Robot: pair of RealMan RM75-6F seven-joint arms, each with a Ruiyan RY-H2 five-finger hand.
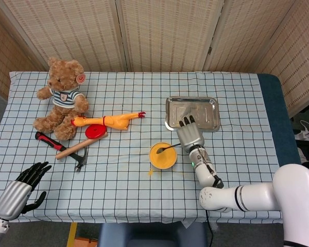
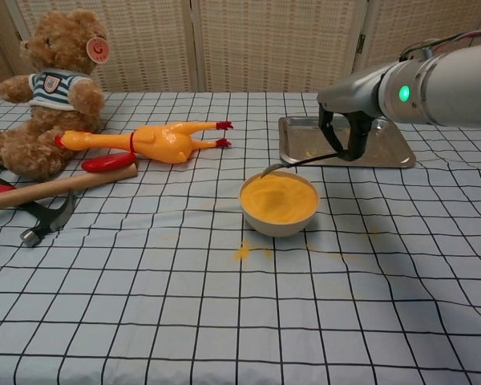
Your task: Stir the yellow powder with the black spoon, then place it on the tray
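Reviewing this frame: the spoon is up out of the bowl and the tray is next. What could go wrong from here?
1. The right hand holds the black spoon by the far end of its handle, so it might tilt or slip on the way to the tray.
2. Any powder on the spoon may fall on the cloth; some is already spilled by the bowl.
3. The spoon's tip sits close above the bowl's rim and might clip it.

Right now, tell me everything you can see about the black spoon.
The black spoon is slim and dark, with a thin handle and a small bowl that looks silvery in the chest view. The right hand holds its handle end. It lies roughly level, lifted clear of the yellow powder, its bowl above the rim of the white bowl, short of the tray.
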